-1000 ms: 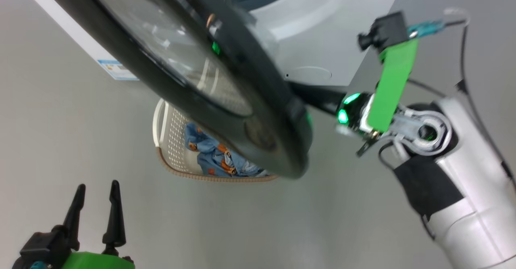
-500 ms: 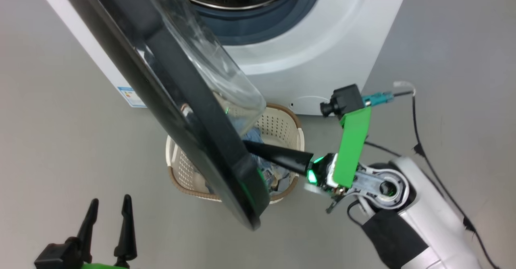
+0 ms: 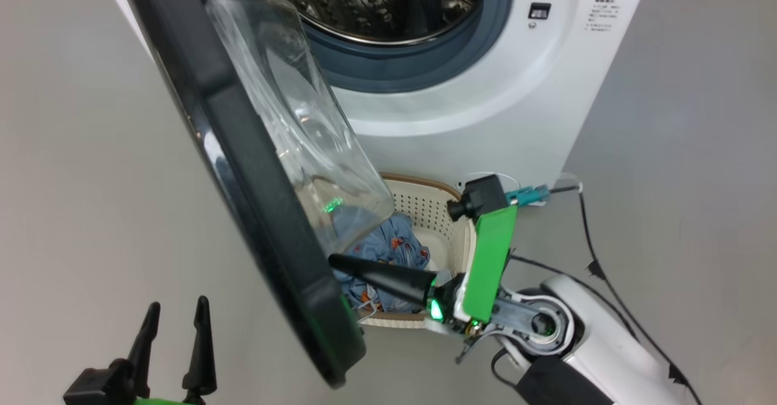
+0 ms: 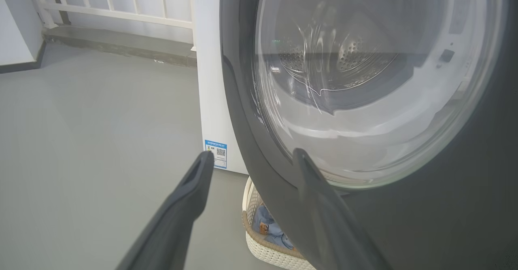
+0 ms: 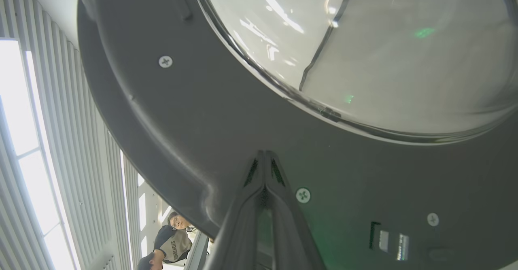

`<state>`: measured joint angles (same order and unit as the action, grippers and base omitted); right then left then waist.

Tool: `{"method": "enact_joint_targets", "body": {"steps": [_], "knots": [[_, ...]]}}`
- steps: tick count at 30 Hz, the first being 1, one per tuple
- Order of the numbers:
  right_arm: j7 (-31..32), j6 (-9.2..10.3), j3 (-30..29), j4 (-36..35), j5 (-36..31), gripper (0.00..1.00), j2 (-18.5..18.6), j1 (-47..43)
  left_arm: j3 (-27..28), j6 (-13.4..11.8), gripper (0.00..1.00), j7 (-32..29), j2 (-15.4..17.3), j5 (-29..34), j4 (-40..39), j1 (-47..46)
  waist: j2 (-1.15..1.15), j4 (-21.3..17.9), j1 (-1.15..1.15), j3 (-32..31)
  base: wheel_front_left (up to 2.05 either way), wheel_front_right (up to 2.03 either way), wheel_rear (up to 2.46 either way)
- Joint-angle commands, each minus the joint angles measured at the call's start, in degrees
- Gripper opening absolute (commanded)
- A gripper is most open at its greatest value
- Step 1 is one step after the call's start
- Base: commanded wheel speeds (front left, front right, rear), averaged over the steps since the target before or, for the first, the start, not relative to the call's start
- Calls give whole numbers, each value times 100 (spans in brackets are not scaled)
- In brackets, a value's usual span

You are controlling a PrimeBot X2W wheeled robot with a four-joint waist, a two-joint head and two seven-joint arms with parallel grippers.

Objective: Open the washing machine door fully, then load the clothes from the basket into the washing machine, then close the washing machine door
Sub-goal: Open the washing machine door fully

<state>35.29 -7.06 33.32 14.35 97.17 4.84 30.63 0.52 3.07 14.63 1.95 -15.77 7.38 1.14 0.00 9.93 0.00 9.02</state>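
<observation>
1. Head view: the left tool hangs low at the left, fingers spread wide, holding nothing.
2. The right tool is pinched shut and empty, tip at the inner face of the washing machine door. The right wrist view gives that up close, plus a person past the door's edge.
3. The door stands swung out, its glass bulge above the basket on the floor, with the clothes inside.
4. Behind sits the washing machine, drum open; the left wrist view adds its blue label.

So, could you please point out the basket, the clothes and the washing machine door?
the basket (image 3: 428,211), head view, perforated wall
the clothes (image 3: 394,247), head view, blue fabric
the washing machine door (image 3: 237,168), head view, black frame
</observation>
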Motion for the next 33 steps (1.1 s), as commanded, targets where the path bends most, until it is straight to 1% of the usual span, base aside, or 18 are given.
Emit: {"method": "enact_joint_targets", "body": {"steps": [1, 6, 12, 20, 27, 32, 33], "knots": [[-76, -43, 186, -159, 74, 0, -195, -58, 161, -52, 100, 37, 93, -45, -148, -27, 0, 63, 0, -68, 0, 0, 0], [-312, -43, 478, -143, 237, 0, -195, -79, 134, -86, 100, 37, 93, -92, -155, 1, 0, 131, 0, -148, 0, 0, 0], [-590, -43, 705, -101, 395, 0, -196, -57, 73, -154, 100, 37, 93, -137, -184, 42, 0, 182, 0, -211, 0, 0, 0], [-937, -43, 937, 99, 594, 0, -196, -36, -29, -167, 100, 37, 93, -161, -166, 35, 0, 281, 0, -324, 0, 0, 0], [-1126, -43, 1051, 227, 670, 0, -196, -26, -74, -138, 100, 37, 93, -147, -149, 15, 0, 368, 0, -387, 0, 0, 0], [-1194, -43, 940, 213, 519, 0, -196, -70, 0, -118, 100, 37, 93, -112, -148, 61, 0, 322, 0, -437, 0, 0, 0], [-1221, -43, 888, 190, 456, 8, -196, -94, 17, -113, 100, 37, 93, -102, -145, 72, 0, 304, 0, -456, 0, 0, 0]]}}
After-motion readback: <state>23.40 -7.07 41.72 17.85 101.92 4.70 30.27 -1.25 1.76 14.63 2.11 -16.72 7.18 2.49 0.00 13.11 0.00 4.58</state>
